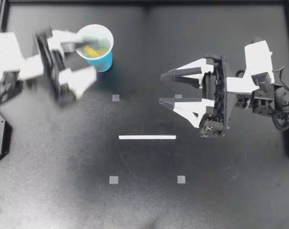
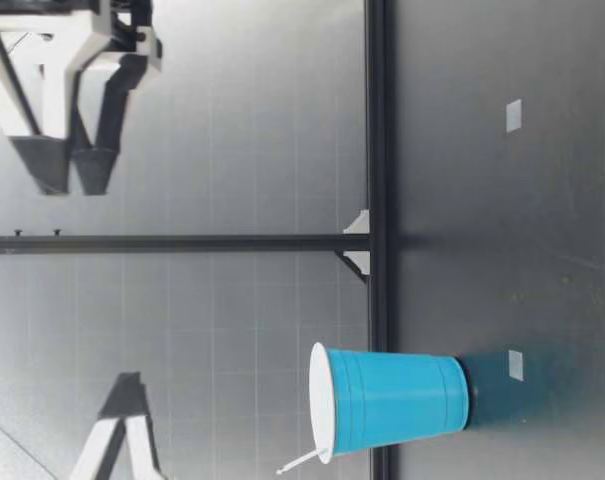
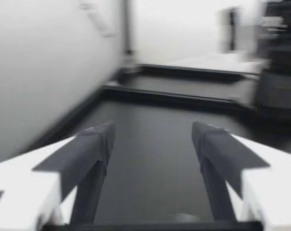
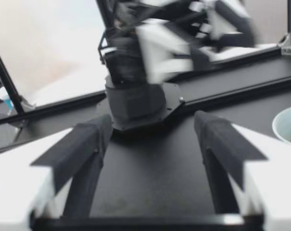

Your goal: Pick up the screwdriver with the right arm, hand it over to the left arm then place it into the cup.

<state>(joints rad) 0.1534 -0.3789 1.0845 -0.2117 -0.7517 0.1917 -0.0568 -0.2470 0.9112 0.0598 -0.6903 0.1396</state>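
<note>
Screwdriver (image 1: 91, 50) sits inside blue cup (image 1: 105, 61), far left of table; placement looks done. Left gripper (image 1: 88, 58) released, empty, at cup. Right gripper (image 1: 162, 89) spread, empty, mid-table. Only arm retreat left.

You have a black table (image 1: 144, 205) with a matte, lightly scuffed top. A white tape strip (image 1: 147, 137) lies flat near its middle. Small grey square markers (image 1: 114, 180) sit around the strip, well apart, like the corners of a rectangle. A black frame rail (image 1: 144, 3) borders the table, and in the low view you see a grey gridded wall (image 2: 232, 120) behind it.
</note>
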